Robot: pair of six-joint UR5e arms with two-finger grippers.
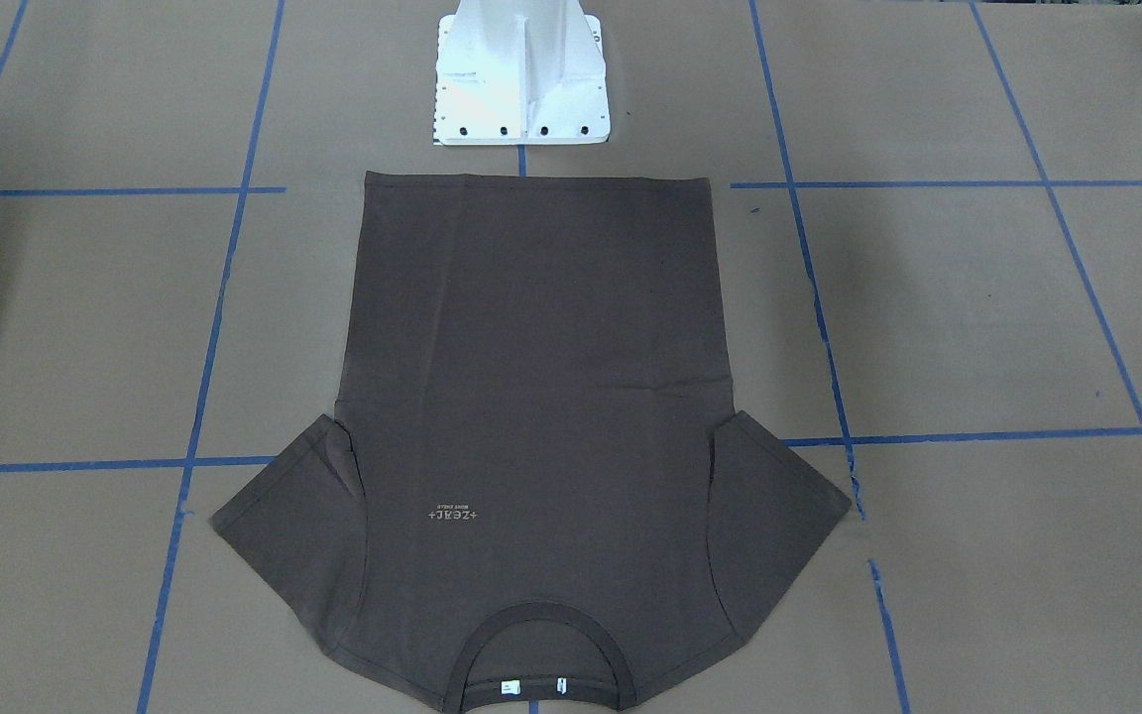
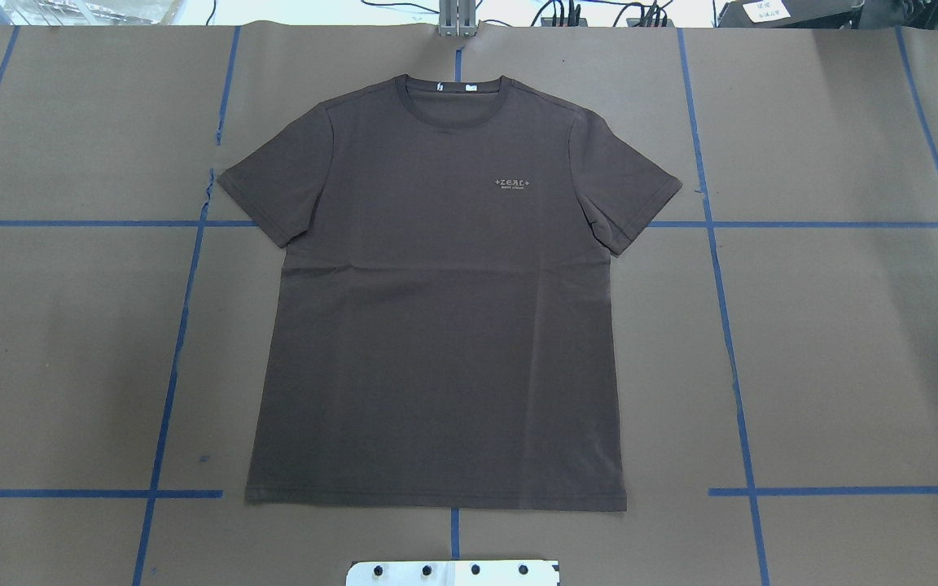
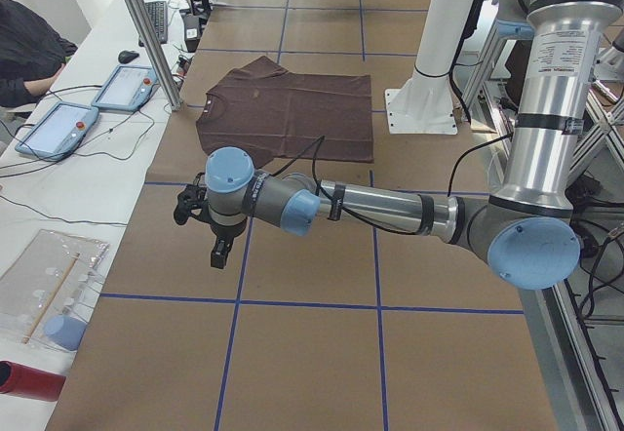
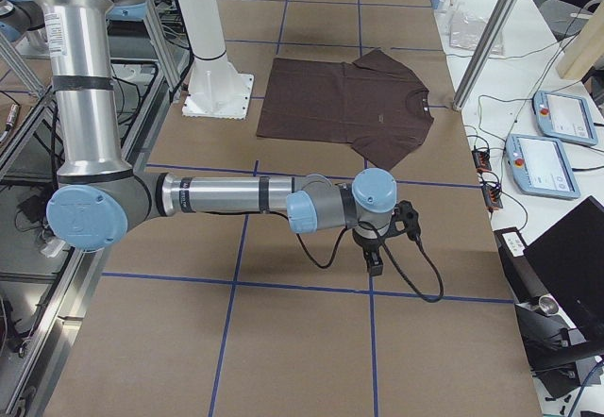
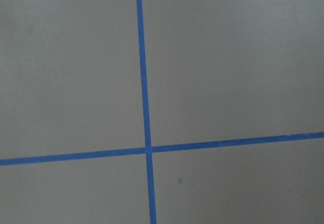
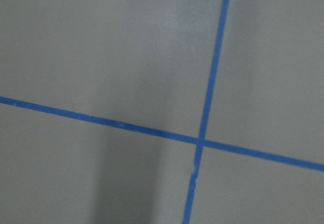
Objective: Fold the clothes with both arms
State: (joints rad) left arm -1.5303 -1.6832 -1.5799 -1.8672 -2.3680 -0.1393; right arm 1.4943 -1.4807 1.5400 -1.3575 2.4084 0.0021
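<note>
Folding looks not yet begun: the T-shirt (image 2: 436,325) lies flat, face-up, on the tabletop (image 2: 843,366), collar away from the robot, while the left fingers (image 3: 220,253) and right fingers (image 4: 375,264) hang well apart from it, spread or pressed together I cannot tell, so each must next reach a shirt edge.

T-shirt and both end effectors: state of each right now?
T-shirt: unfolded, flat, lettering side up, both sleeves spread.
Left end effector: over bare table paper, apart from the T-shirt; open or shut cannot be told.
Right end effector: over bare table paper, apart from the T-shirt; open or shut cannot be told.
</note>
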